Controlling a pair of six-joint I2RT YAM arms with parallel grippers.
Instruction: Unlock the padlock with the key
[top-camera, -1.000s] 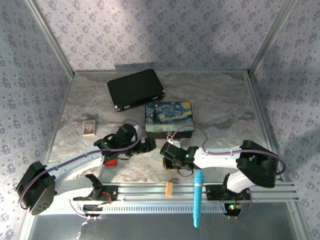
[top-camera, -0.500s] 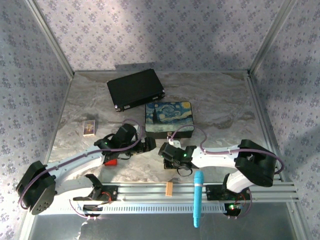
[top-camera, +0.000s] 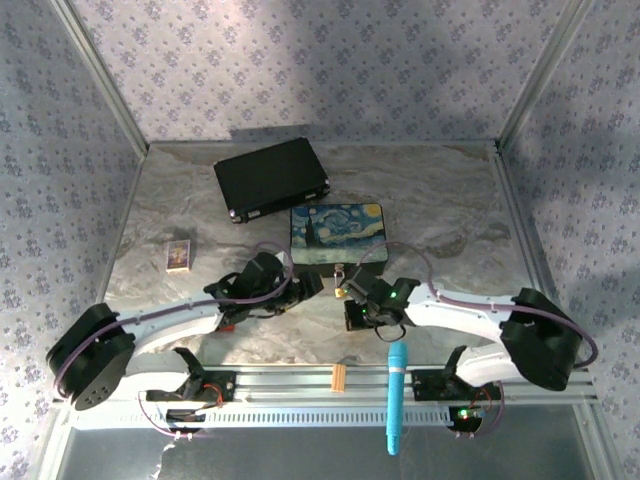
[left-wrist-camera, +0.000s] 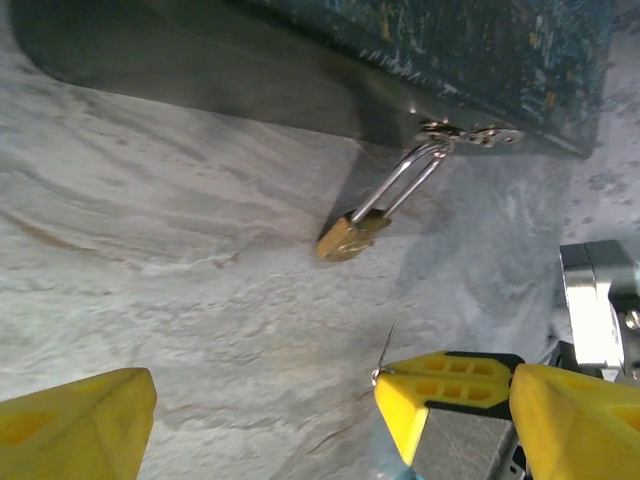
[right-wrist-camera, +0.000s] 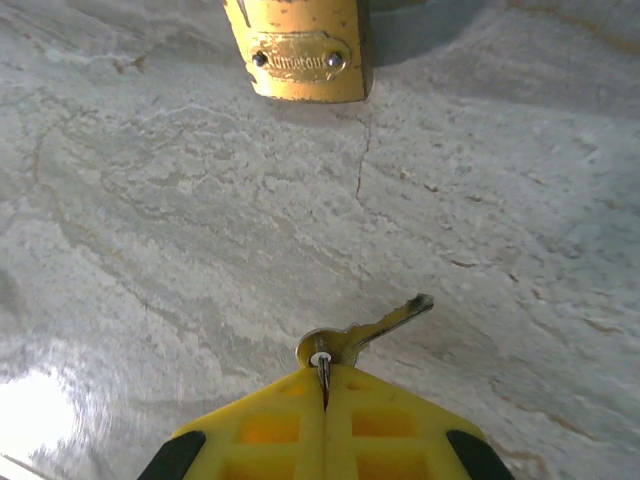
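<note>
The small brass padlock (left-wrist-camera: 348, 236) hangs by its thin silver shackle from the hasp (left-wrist-camera: 468, 134) on the front of the painted box (top-camera: 337, 237), its body resting on the table. From above, the padlock (top-camera: 341, 293) is a gold speck between both grippers. My right gripper (right-wrist-camera: 325, 385) is shut on the head of the small silvery key (right-wrist-camera: 368, 331), whose blade points up and to the right. The padlock (right-wrist-camera: 300, 48) lies just ahead of it. In the left wrist view the key (left-wrist-camera: 386, 350) sticks out of the right gripper's yellow fingers (left-wrist-camera: 440, 385). My left gripper (left-wrist-camera: 335, 395) is open and holds nothing.
A black case (top-camera: 272, 178) lies at the back. A small card box (top-camera: 179, 255) sits at the left. A blue pen (top-camera: 396, 395) and an orange-tan strip (top-camera: 338, 377) rest on the front rail. Patterned walls close in the marbled tabletop (top-camera: 450, 220).
Both arms shifted right. The left gripper moved closer to the box front, and the right wrist swung round, bringing the key in below the padlock.
</note>
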